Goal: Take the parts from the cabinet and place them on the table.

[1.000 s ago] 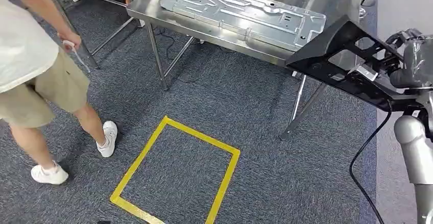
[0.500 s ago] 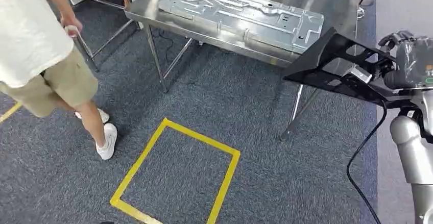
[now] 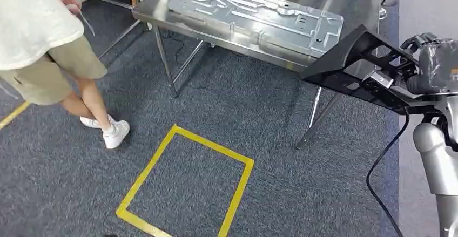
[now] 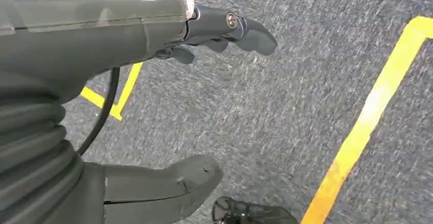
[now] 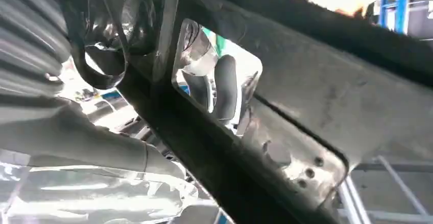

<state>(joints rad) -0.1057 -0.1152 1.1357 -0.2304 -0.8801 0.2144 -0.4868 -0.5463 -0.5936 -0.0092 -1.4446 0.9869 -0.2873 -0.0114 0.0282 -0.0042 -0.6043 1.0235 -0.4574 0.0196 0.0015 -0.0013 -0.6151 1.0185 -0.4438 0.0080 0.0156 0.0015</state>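
Note:
My right hand (image 3: 428, 65) grips a black metal frame part (image 3: 351, 67) and holds it in the air just off the near right corner of the steel table (image 3: 359, 5). A silver stamped panel (image 3: 259, 13) lies flat on that table. In the right wrist view the black frame part (image 5: 316, 91) crosses close in front, with a dark finger (image 5: 224, 89) showing through its cutout. My left hand (image 4: 102, 45) hangs over the carpet, thumb and fingers (image 4: 232, 27) apart, holding nothing.
A person (image 3: 43, 42) in a white shirt and khaki shorts walks at the left. A yellow tape square (image 3: 183, 183) marks the grey carpet before the table. Table legs (image 3: 167, 64) stand ahead. A black cable (image 3: 378, 167) hangs beside my right arm.
The person has stepped slightly right and further back. The black frame part is still in my right hand, about where it was. The view has hardly moved.

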